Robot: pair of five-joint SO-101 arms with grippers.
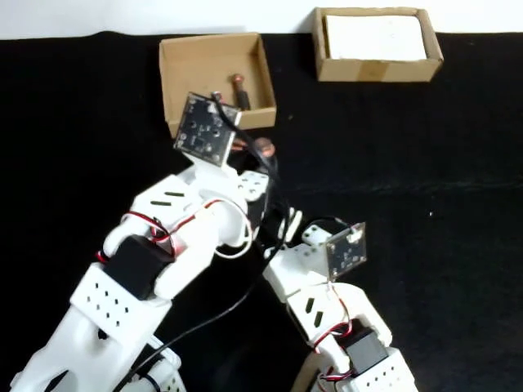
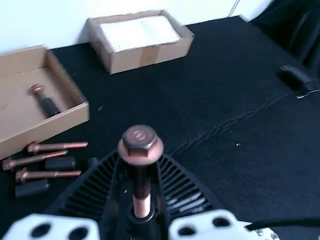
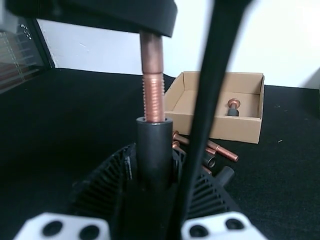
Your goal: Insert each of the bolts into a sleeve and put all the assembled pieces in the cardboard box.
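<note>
My left gripper (image 2: 140, 172) is shut on a copper bolt (image 2: 140, 145), gripping its shaft with the hex head toward the camera. My right gripper (image 3: 154, 167) is shut on a black sleeve (image 3: 154, 145), held upright. The bolt's threaded tip (image 3: 153, 102) stands in the sleeve's top opening. In the high view the two grippers meet near the bolt head (image 1: 265, 147), just in front of the cardboard box (image 1: 200, 73). One assembled piece (image 1: 241, 90) lies in that box. Several loose bolts (image 2: 50, 160) and sleeves (image 2: 31, 189) lie on the black table beside the box.
A second cardboard box (image 1: 376, 67) with a white insert stands at the back right. The loose bolts (image 3: 220, 150) and sleeves (image 3: 224, 175) lie close behind the held sleeve. A black cable (image 1: 212, 318) trails across the left arm.
</note>
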